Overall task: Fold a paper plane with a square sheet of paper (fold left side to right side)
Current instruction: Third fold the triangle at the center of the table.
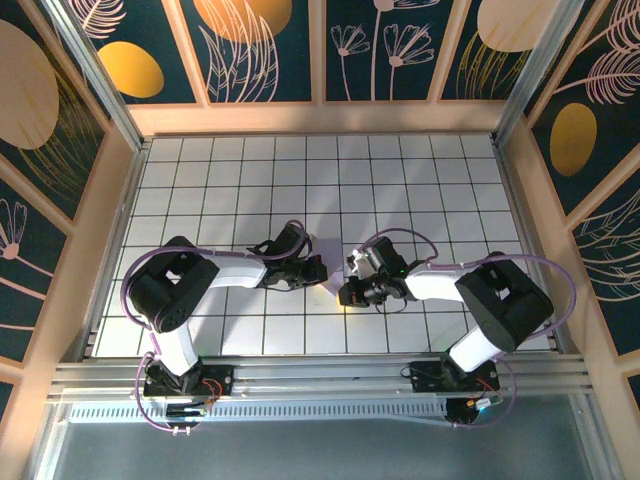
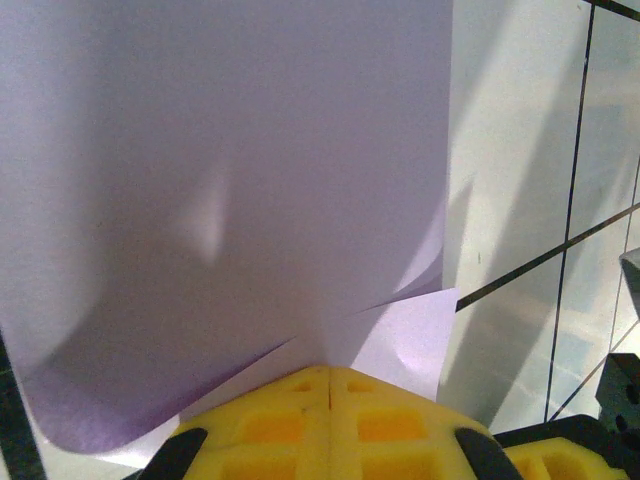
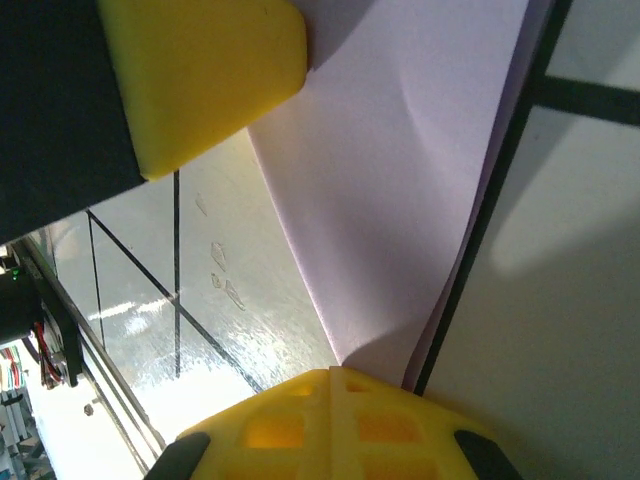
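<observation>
Paper sat in the middle of the table, partly lifted and bent. Left gripper had its fingers pinched shut on it, and right gripper did too, likely so the left side could be swung over onto the right.

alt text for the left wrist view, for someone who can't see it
A lavender sheet of paper is pinched at its lower edge by the shut yellow left gripper and curls upward close to the camera, with a second layer showing beneath it at lower right. A white tiled table with dark grid lines lies to the right.
</observation>
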Tool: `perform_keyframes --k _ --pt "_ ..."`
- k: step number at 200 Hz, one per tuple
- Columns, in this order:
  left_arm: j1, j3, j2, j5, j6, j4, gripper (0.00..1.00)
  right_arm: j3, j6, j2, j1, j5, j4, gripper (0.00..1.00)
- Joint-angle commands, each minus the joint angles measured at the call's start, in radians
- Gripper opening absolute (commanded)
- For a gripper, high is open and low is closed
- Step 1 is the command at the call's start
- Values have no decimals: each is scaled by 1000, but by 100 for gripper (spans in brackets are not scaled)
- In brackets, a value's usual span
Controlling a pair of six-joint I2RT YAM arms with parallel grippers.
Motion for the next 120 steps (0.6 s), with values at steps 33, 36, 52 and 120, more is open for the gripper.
perform_keyframes --k 33,36,52,120 --pt "-3 -12 48 -72 -2 -105 2 -23 10 16 12 21 -30 0" --pt "-2 -12 49 -73 -1 -105 2 -24 10 15 13 24 -35 0" --pt "-3 -13 49 -75 -4 -107 2 -31 4 8 13 41 -62 0" --pt "-3 0 54 -82 2 -119 2 -18 -24 -111 11 87 -201 0"
